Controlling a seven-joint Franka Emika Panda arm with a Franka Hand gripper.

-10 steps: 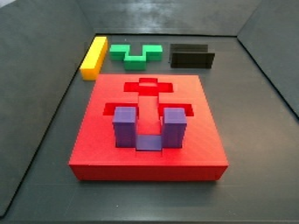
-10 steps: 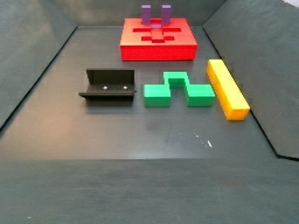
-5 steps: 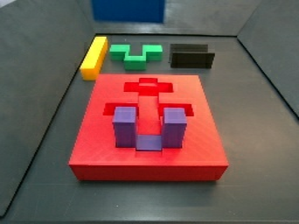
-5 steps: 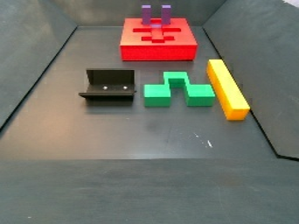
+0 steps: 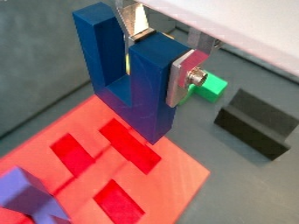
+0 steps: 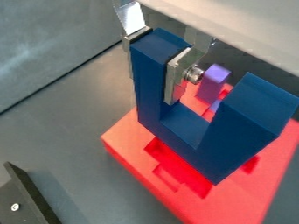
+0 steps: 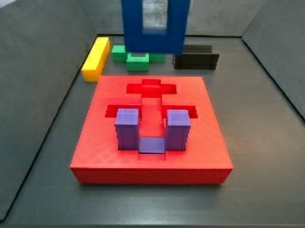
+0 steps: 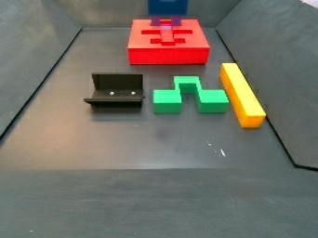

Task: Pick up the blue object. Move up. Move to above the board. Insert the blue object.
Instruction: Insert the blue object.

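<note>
Change noted: a second ago neither side view showed any blue piece; half a second ago a blue edge had entered at the top of one side view; now the blue object (image 7: 155,27) hangs over the far end of the board (image 7: 95,151), which indicates the carry to above the board is nearly complete and insertion is the remaining step. Left of the board's far end lies the yellow bar (image 7: 95,57); beyond that end sit the green block (image 7: 139,59) and, further right, the fixture (image 7: 197,59). The purple block (image 7: 152,130) stands seated in the board's near recess. In a wrist view the gripper (image 5: 160,48) is clamped on the blue object, its silver fingers (image 5: 184,75) pressed flat against one prong, with no gap visible. The object hangs clear above the board's open red recesses (image 5: 105,149), not yet touching them.
</note>
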